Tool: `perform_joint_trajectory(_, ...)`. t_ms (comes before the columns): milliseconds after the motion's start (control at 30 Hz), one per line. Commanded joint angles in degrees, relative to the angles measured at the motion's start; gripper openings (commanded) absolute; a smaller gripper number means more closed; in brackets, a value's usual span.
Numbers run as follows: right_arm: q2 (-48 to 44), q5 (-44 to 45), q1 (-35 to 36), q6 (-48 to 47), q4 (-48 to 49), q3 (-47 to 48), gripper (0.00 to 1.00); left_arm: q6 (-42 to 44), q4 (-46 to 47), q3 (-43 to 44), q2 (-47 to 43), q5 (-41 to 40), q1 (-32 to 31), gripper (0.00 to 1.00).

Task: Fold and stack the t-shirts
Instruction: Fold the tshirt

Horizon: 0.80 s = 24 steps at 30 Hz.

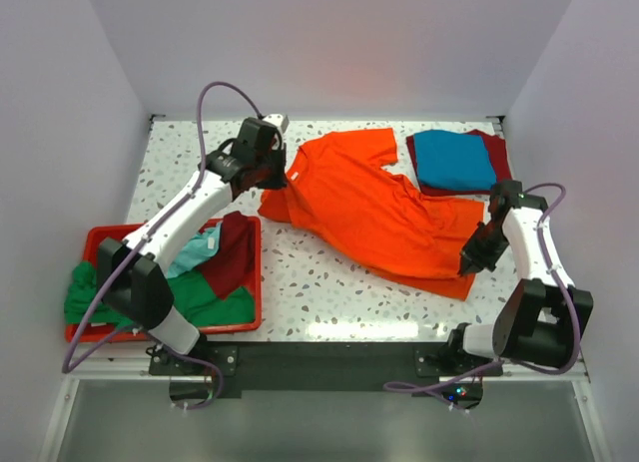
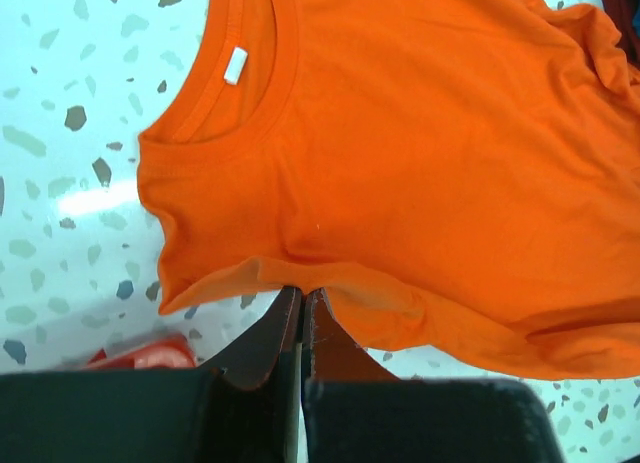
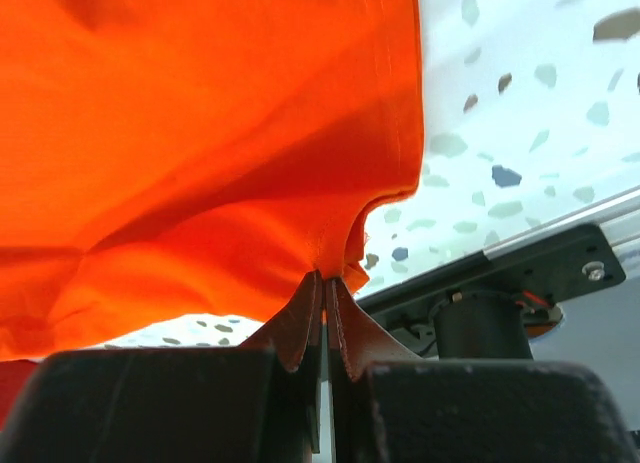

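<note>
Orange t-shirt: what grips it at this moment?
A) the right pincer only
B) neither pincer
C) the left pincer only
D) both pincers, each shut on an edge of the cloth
D: the left pincer is pinched shut on the orange t-shirt at a fold near the sleeve. The right pincer is pinched shut on its edge at the opposite end.

A white speckled worktop [image 1: 329,282] sits boxed by plain pale walls [image 1: 329,43] at the back and both sides. A black bar [image 1: 319,354] runs along its near edge, where light glares softly.
</note>
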Motion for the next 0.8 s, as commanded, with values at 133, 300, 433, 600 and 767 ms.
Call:
perform_joint_trajectory(133,6.43,-0.35,-2.38,-2.27,7.34,3.94,0.0,4.18,1.82,7.84,8.17,-0.24,1.25,0.0)
perform_joint_trajectory(300,9.86,0.45,-3.79,-2.1,10.33,4.47,0.0,5.93,2.44,10.91,10.98,-0.68,1.34,0.0)
perform_joint_trajectory(433,11.53,0.09,-4.32,-1.66,11.56,4.91,0.0,7.16,2.08,13.82,14.67,-0.59,1.43,0.0)
perform_joint_trajectory(600,13.55,-1.31,-5.29,-1.39,12.97,5.7,0.0,9.44,2.35,18.73,18.37,0.63,1.51,0.0)
perform_joint_trajectory(767,16.19,-1.49,-5.73,-1.4,14.11,6.23,0.0,11.38,1.47,24.35,23.73,1.51,1.51,0.0)
